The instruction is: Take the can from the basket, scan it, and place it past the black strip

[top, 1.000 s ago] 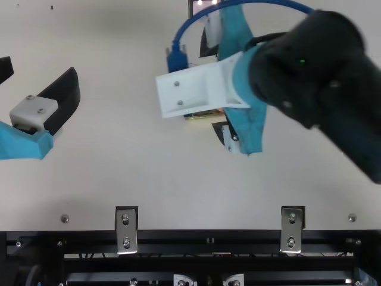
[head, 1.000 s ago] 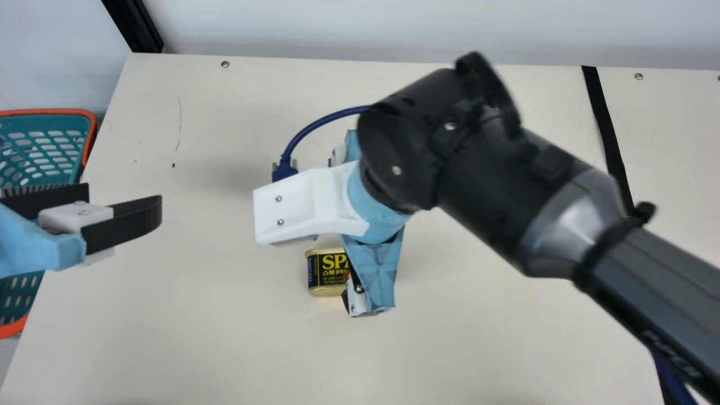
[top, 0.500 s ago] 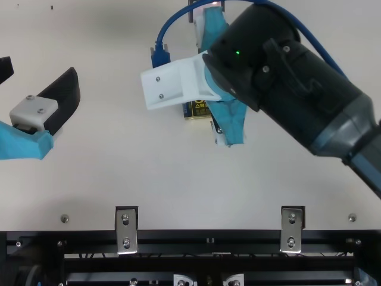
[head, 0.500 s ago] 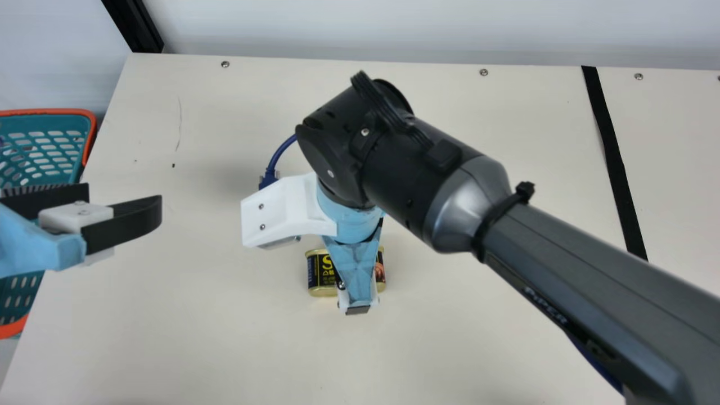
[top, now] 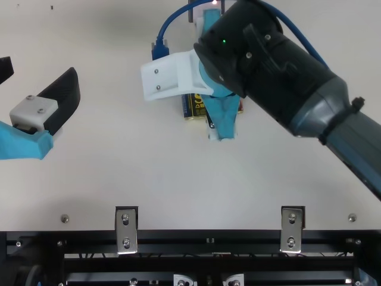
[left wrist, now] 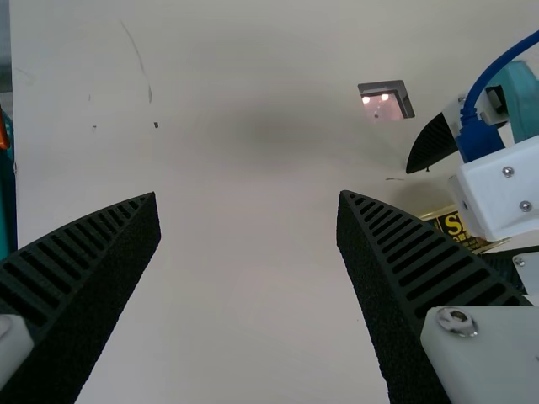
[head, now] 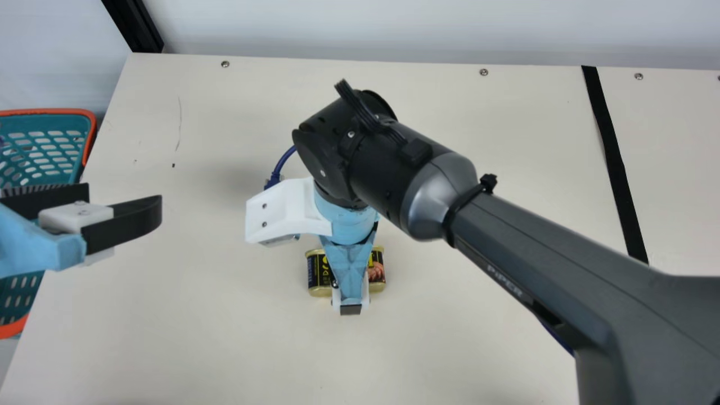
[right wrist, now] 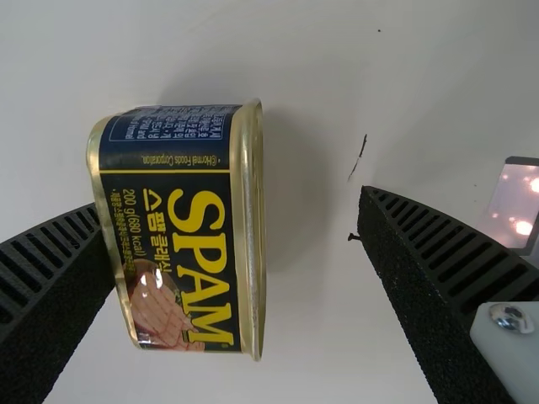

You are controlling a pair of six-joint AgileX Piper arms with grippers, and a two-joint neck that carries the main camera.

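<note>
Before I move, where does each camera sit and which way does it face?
Main view: on the neck, facing the table, can, basket and black strip; both arms show.
Top view: fixed above, looking steeply down at a slant; both arms show.
Left wrist view: on that wrist, facing the table; left gripper and, farther off, right gripper show.
Right wrist view: on that wrist, facing the can; its own fingers show.
All four share the can.
</note>
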